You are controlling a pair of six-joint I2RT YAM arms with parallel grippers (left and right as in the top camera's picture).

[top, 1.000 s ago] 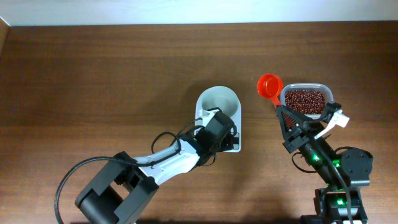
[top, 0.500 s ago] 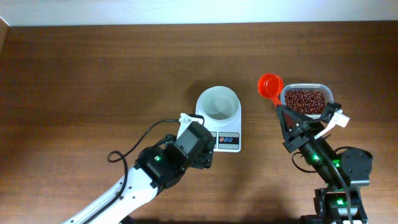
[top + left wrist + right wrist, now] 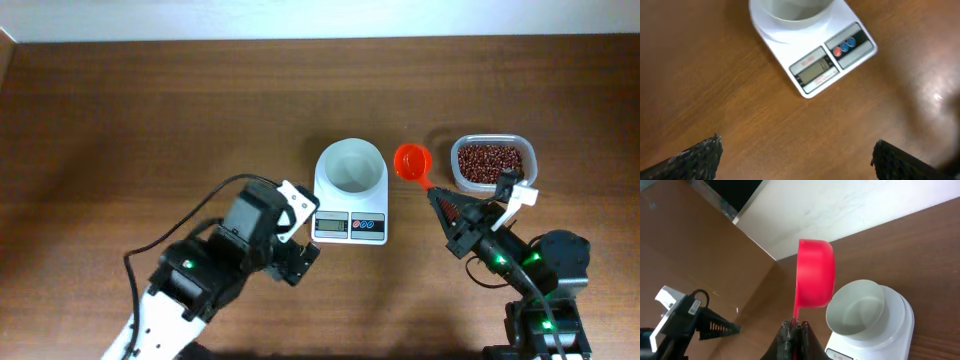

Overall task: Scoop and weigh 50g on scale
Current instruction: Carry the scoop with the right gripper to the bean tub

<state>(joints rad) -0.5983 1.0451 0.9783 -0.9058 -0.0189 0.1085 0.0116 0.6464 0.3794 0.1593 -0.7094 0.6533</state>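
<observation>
Here the red scoop [image 3: 411,160] hangs between scale [image 3: 349,227] and clear tub [image 3: 531,165].

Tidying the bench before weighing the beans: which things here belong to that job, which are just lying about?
In use: scale, its white bowl, beans in the clear tub, red scoop held by the right gripper.
Lying about: nothing spare visible; left gripper open, holding nothing.
</observation>
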